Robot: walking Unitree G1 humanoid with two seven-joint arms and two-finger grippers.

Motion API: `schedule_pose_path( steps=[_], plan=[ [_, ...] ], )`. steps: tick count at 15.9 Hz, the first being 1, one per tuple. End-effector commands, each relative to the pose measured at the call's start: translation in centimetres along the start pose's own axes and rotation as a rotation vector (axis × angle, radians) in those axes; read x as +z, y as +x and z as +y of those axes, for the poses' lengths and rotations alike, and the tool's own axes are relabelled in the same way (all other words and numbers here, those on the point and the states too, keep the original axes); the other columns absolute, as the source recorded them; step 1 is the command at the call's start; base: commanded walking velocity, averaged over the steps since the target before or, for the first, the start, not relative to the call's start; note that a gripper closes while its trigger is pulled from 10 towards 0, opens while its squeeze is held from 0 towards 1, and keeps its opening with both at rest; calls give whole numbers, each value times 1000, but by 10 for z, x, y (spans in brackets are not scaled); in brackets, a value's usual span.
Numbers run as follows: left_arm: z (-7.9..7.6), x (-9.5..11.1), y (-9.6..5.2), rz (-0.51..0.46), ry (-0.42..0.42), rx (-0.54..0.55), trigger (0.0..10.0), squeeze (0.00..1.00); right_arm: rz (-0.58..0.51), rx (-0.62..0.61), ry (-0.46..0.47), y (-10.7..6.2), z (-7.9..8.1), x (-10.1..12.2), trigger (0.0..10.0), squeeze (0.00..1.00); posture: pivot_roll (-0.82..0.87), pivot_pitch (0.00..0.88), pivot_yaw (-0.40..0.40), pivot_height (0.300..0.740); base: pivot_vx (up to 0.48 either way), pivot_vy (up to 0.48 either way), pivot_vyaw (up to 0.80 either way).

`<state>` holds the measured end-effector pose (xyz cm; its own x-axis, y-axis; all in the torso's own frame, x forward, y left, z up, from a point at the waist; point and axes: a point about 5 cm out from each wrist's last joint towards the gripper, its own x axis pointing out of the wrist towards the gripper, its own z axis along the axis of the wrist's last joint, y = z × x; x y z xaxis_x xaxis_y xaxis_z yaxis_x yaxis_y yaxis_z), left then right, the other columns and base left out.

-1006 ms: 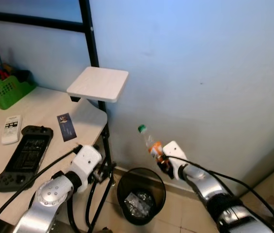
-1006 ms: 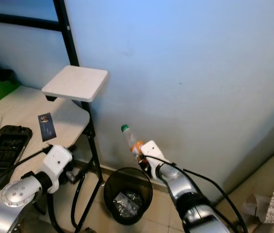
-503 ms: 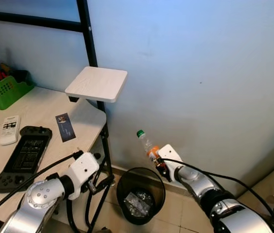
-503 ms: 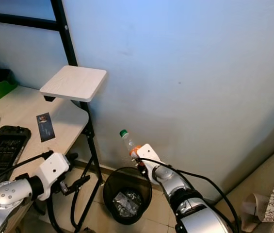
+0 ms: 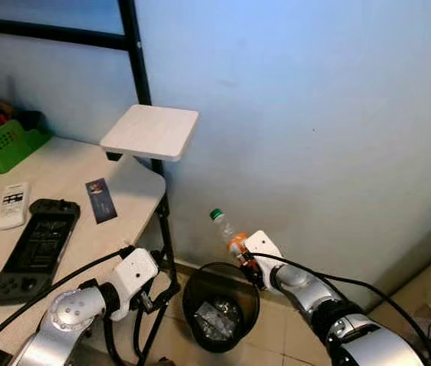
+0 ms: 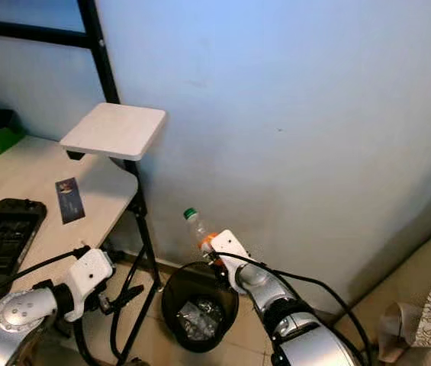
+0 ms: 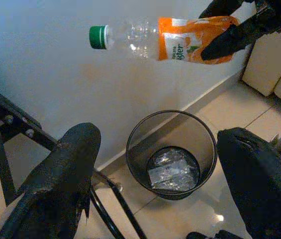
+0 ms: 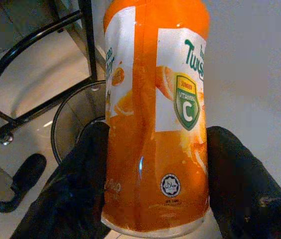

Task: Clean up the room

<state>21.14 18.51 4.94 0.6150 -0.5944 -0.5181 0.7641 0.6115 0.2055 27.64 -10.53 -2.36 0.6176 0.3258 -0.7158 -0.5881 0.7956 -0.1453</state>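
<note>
A clear plastic bottle [image 5: 226,232] with a green cap and an orange label hangs tilted just above the far rim of a black mesh trash bin [image 5: 189,292]. My right gripper [image 5: 244,258] is shut on its labelled lower part, and the fingers [image 8: 80,194] press both sides of the label [image 8: 155,109]. The bin holds crumpled clear plastic [image 7: 172,172]. My left gripper [image 5: 156,292] is open and empty, beside the desk's black frame, facing the bin and the bottle [image 7: 180,42].
A light desk [image 5: 78,179] at the left carries a black game console [image 5: 32,248], a white remote [image 5: 13,204], a dark card [image 5: 101,200] and a green basket [image 5: 5,141]. A small white shelf [image 5: 150,131] sits on a black post. The blue wall stands close behind the bin.
My right gripper has brought the bottle lower and closer to the bin's rim. My left arm has sunk slightly beside the desk's frame.
</note>
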Motion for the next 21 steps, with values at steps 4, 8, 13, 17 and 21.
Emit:
schedule_pose_path(
  steps=[4, 8, 13, 17, 21],
  plan=[
    [2, -5, 2, 2, 19, -11, 10000, 0, -24, 3, 5, 1, 0, 8, 10000, 1000, 101, 0, 20, 740, 0, 0, 0],
    [2, -7, 1, 1, 14, -32, 10000, 0, -19, 10, 6, 1, 2, 7, 10000, 1000, 96, 0, 29, 740, 0, 0, 0],
    [3, -8, 3, -11, 7, -28, 10000, 0, -104, -46, 94, -3, -14, 15, 10000, 1000, 96, 0, 30, 740, 0, 0, 0],
    [17, 21, 0, -134, -127, 110, 10000, 0, -255, -196, 230, -24, -41, 10, 10000, 0, 73, 0, 33, 740, 0, 0, 0],
    [10, 48, 19, -194, -105, 201, 10000, 0, -391, -413, 424, -66, -54, -7, 10000, 0, 16, 0, 56, 740, 0, 0, -542]
  ],
)
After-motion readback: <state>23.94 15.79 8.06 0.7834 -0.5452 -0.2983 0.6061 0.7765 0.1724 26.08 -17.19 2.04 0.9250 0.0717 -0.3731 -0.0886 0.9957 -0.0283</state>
